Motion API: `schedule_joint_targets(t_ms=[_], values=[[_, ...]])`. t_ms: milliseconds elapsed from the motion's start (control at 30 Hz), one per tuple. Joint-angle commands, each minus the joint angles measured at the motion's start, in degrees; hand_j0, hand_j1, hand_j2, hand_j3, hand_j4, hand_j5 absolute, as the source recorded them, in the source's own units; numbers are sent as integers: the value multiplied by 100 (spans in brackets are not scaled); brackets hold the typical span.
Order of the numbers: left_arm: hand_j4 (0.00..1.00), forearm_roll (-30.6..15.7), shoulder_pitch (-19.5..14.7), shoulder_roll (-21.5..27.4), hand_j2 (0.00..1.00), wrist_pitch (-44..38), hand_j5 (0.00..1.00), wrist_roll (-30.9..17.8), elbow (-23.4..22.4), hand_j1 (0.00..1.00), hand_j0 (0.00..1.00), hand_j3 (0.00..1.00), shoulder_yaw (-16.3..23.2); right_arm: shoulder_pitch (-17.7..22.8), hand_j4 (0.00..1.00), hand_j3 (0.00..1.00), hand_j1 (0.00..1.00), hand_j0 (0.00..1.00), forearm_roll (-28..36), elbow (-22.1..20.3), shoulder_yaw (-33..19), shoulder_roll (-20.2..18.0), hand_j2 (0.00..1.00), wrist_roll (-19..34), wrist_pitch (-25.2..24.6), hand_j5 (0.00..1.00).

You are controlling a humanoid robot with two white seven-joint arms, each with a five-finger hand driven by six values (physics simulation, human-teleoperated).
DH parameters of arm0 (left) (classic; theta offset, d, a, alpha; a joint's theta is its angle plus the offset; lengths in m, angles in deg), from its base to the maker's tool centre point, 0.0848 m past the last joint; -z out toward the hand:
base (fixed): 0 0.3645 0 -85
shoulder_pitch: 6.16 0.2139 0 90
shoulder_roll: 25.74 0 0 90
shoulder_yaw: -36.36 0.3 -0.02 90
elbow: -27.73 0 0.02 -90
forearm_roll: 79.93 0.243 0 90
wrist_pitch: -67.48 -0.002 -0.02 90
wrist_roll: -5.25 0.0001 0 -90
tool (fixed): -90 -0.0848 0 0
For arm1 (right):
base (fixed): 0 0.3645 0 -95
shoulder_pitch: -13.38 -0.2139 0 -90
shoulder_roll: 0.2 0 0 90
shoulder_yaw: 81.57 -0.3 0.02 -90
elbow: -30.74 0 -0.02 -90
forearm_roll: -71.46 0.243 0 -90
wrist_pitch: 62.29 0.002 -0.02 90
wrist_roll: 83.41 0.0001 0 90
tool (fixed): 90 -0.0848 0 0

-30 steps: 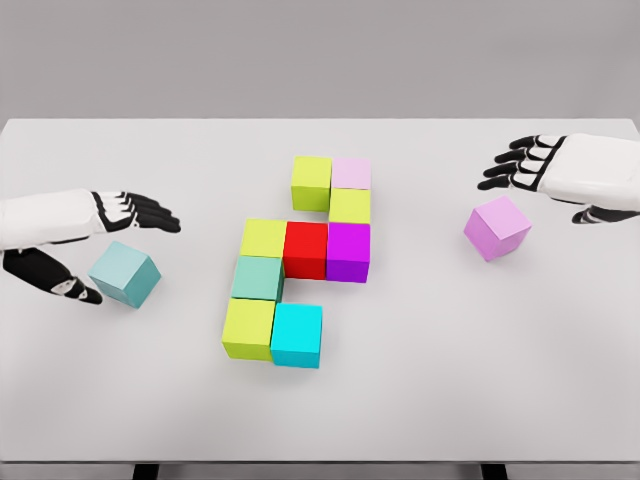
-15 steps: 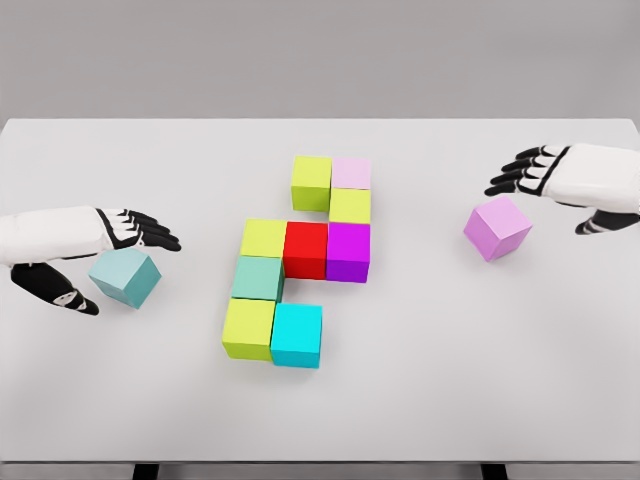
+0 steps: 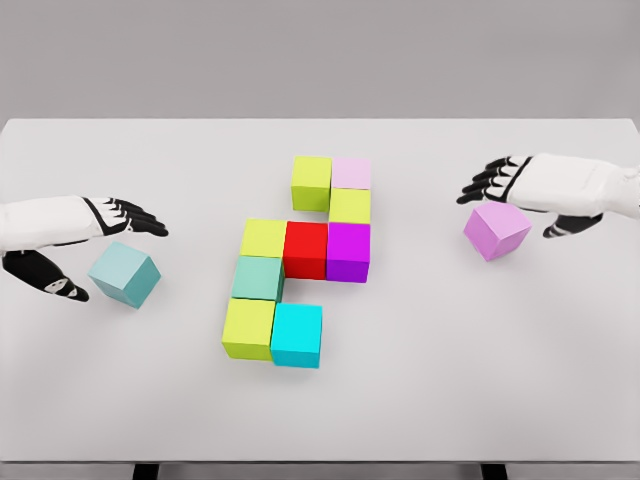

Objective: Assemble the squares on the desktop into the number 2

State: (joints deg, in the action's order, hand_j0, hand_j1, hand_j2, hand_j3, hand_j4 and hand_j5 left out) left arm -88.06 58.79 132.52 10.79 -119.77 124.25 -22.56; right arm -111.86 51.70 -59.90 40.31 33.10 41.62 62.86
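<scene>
Cubes [image 3: 300,270] mid-desk, nine joined into most of a 2; missing its bottom-right piece; teal cube [image 3: 124,273] loose beside left hand [image 3: 75,235], pink cube [image 3: 497,228] loose under right hand [image 3: 525,185]; both hands spread, grasping nothing.

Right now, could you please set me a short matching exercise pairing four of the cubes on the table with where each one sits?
Things:
1. red cube
2. cyan cube
3. pale teal cube
4. pink cube

Places:
A. loose, by the left robot hand
B. loose, under the right robot hand
C. middle row of the figure, centre
D. bottom row of the figure, right end

Pairs: 1-C, 2-D, 3-A, 4-B
</scene>
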Motion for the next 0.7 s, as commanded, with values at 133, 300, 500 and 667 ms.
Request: schedule_joint_targets(t_ms=[133,300,500,667], values=[[100,92,0,-93,100,-10,100,2,-55,100,100,100,12,-97,100,100,100,100,-222,415,152,203,100,-3,-15,100],[100,83,-17,-58,100,-1,100,2,-46,100,100,100,3,-141,100,100,100,100,-371,450,231,353,100,-3,-15,100],[100,13,-228,-32,100,-10,100,2,-20,100,100,100,3,-167,100,100,100,100,-380,512,328,458,100,-3,-15,100],[100,13,-333,328,100,-10,100,2,86,100,100,100,371,-176,100,100,100,100,-626,670,328,590,100,-3,-15,100]])
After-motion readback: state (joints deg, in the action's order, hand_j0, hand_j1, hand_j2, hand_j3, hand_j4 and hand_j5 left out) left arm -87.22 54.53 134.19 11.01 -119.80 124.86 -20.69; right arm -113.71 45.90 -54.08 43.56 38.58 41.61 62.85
